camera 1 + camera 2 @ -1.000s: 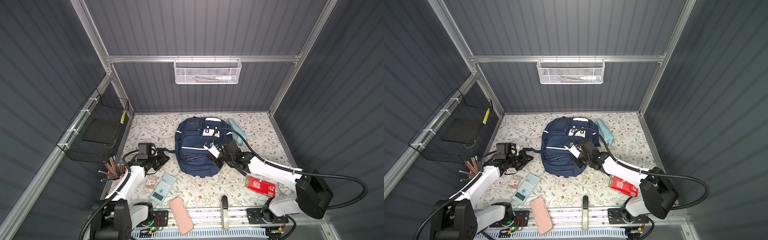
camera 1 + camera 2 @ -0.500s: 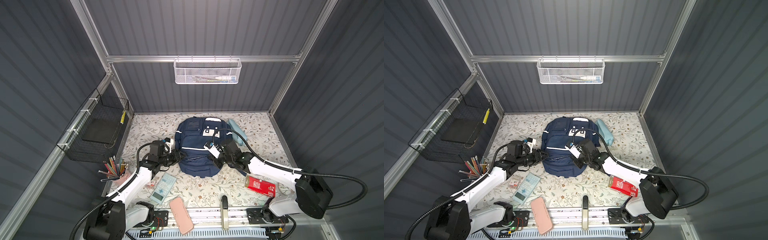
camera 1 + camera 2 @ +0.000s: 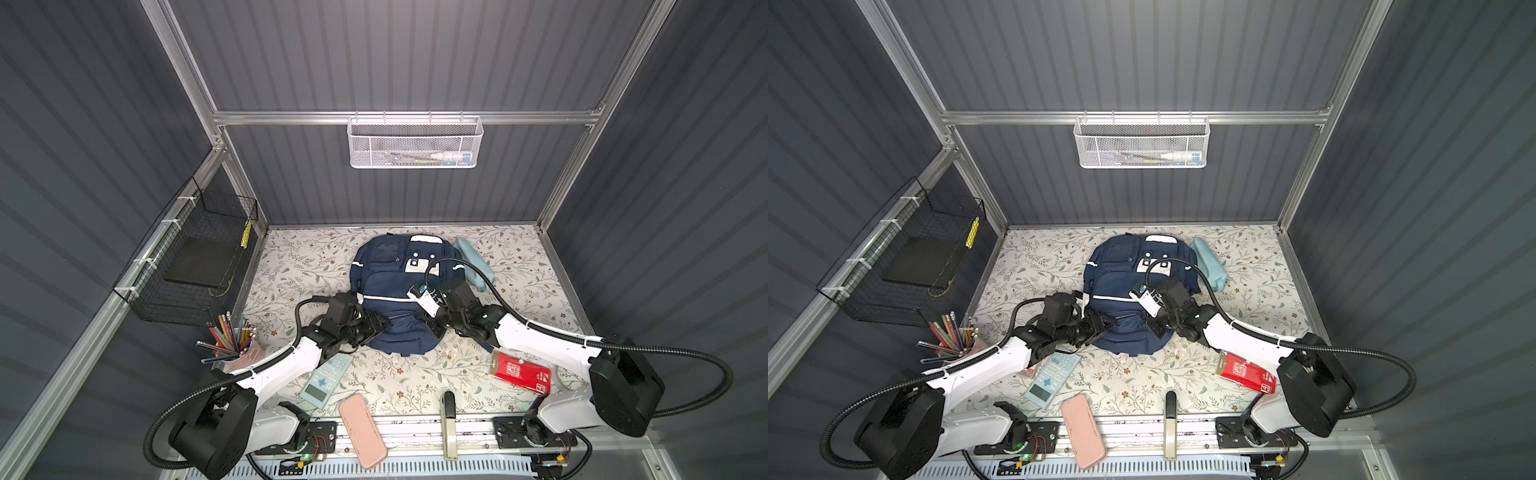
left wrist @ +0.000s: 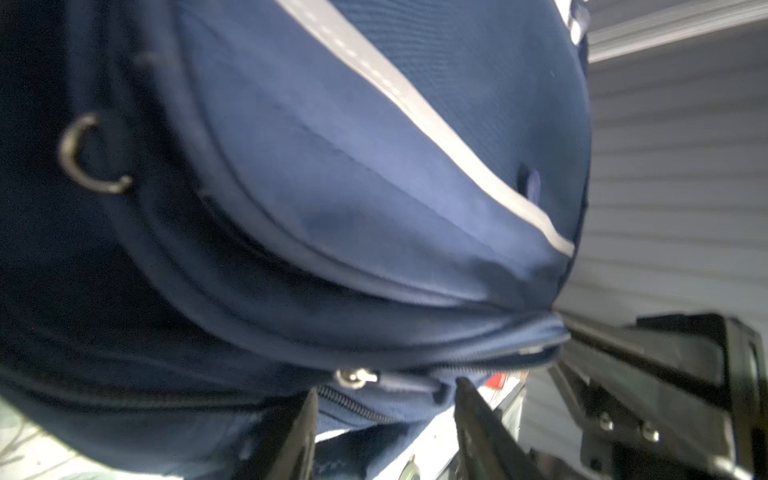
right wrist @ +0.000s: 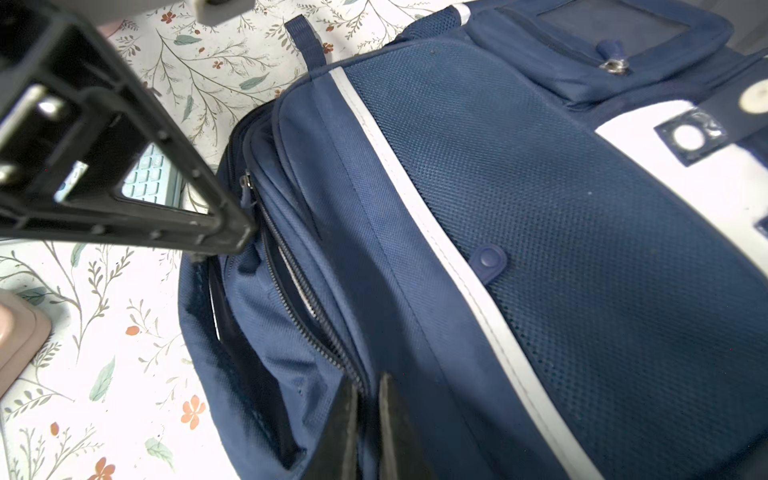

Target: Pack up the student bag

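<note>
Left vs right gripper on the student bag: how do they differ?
Left gripper has its jaws apart, a zipper pull between them, gripping nothing; right gripper is pinched shut on fabric of the student bag. In both top views the left gripper is at the bag's left side, the right gripper at its right. Both sit at the bag's near end.

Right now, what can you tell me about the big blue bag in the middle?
The student bag is navy fabric with white stripes, white patches and several zipped pockets. It lies flat, front up, on the flowery mat, a light blue pouch beside its far right edge. One low front pocket looks partly unzipped. The right pincer is shut on that zip edge; the left pincer, open, sits at the zip pull.
</note>
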Robot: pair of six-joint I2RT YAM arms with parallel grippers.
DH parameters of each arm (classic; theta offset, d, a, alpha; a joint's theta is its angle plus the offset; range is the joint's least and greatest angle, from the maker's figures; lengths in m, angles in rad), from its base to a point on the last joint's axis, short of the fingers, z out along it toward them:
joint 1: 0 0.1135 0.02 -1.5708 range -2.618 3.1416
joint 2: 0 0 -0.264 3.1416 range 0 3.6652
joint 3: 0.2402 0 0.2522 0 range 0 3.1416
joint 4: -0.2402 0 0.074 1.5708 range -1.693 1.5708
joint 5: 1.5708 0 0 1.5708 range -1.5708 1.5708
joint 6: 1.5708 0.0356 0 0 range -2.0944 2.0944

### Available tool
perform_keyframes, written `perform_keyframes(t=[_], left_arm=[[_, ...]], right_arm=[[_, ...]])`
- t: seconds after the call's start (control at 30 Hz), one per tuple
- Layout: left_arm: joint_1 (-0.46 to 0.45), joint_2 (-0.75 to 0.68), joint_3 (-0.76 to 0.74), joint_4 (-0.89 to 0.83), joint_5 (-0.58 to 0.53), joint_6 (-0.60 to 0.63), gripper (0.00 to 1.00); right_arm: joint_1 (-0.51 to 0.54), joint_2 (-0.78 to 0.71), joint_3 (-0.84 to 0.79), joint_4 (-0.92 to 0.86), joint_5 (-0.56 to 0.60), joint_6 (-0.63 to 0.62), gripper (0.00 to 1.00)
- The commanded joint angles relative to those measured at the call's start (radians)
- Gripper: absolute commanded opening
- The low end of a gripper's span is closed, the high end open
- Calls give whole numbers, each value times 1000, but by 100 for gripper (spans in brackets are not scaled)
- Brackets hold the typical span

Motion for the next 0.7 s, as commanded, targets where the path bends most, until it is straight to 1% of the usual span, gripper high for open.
perform_keyframes(t=[0.0, 0.03, 0.13, 0.2, 0.37, 0.4, 0.5, 0.6, 0.67], left_arm=[[-1, 23, 7, 2, -87, -16, 61], [-1, 32, 17, -3, -93, -16, 63], [-1, 75, 42, -6, -95, -8, 63], [-1, 91, 46, -10, -110, -8, 55], [-1, 104, 59, -28, -114, 2, 22], [-1, 96, 57, -31, -114, 1, 18], [-1, 64, 67, -79, -126, 11, 13], [0, 27, 78, -151, -139, 31, 11], [1, 7, 87, -206, -168, 56, 8]], right_arm=[[10, -2, 16, 7, 8, 43, 11], [13, 0, 16, 11, 7, 46, 11], [25, 11, 18, 13, 7, 49, 11], [34, 21, 20, 10, 16, 49, 11], [47, 33, 22, 9, 20, 55, 11], [47, 33, 20, 8, 21, 57, 11], [49, 36, 20, 8, 31, 53, 11], [49, 41, 22, 0, 61, 47, 10], [48, 43, 20, -2, 81, 44, 10]])
